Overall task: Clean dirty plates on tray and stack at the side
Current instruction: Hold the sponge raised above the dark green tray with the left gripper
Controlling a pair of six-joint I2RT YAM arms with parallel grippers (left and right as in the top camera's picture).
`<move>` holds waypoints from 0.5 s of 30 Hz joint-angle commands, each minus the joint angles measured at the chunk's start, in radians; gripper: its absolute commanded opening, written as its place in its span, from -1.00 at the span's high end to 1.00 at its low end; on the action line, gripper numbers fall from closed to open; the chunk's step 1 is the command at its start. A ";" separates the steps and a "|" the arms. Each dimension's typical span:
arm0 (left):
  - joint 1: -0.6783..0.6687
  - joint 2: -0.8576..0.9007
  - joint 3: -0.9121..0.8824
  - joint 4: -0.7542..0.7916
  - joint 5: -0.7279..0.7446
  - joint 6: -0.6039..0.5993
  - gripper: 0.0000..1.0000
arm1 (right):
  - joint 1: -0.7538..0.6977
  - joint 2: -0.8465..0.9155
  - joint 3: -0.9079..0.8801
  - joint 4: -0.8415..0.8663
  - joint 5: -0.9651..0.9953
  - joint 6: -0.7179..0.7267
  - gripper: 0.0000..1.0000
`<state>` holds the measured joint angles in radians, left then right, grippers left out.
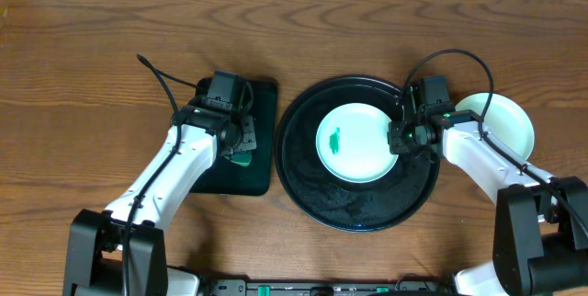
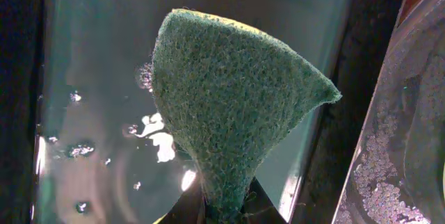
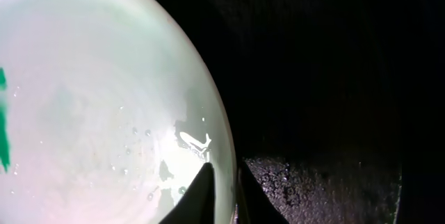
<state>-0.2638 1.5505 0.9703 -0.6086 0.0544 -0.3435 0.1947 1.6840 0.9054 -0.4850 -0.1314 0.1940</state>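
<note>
A pale mint plate [image 1: 354, 142] with a green smear [image 1: 334, 138] lies in the round black tray [image 1: 303, 176]. My right gripper [image 1: 401, 137] sits at the plate's right rim. In the right wrist view its two dark fingers stand close on either side of that rim, so the gripper [image 3: 226, 196] is shut on the plate [image 3: 90, 99]. The wet tray floor [image 3: 320, 78] is beside it. A second plate [image 1: 505, 121] rests on the table to the right of the tray. My left gripper [image 2: 226, 210] is shut on a green sponge [image 2: 229, 106] over a rectangular tray [image 1: 262, 103].
The rectangular black tray holds shallow water with glints [image 2: 83, 147]. The round tray's wet rim [image 2: 410, 147] lies just right of it. Bare wooden table [image 1: 92, 75] surrounds both trays. A black cable [image 1: 156, 75] runs off the left arm.
</note>
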 commanded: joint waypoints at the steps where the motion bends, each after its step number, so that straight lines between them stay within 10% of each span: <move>1: -0.002 -0.002 0.002 0.001 0.009 -0.013 0.85 | -0.003 0.005 -0.007 0.002 -0.016 0.030 0.65; 15: -0.002 -0.002 0.002 0.016 0.009 -0.013 0.84 | -0.004 0.005 -0.032 0.073 0.022 0.030 0.67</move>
<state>-0.2638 1.5505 0.9703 -0.5949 0.0544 -0.3435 0.1947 1.6840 0.8917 -0.4221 -0.1211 0.2134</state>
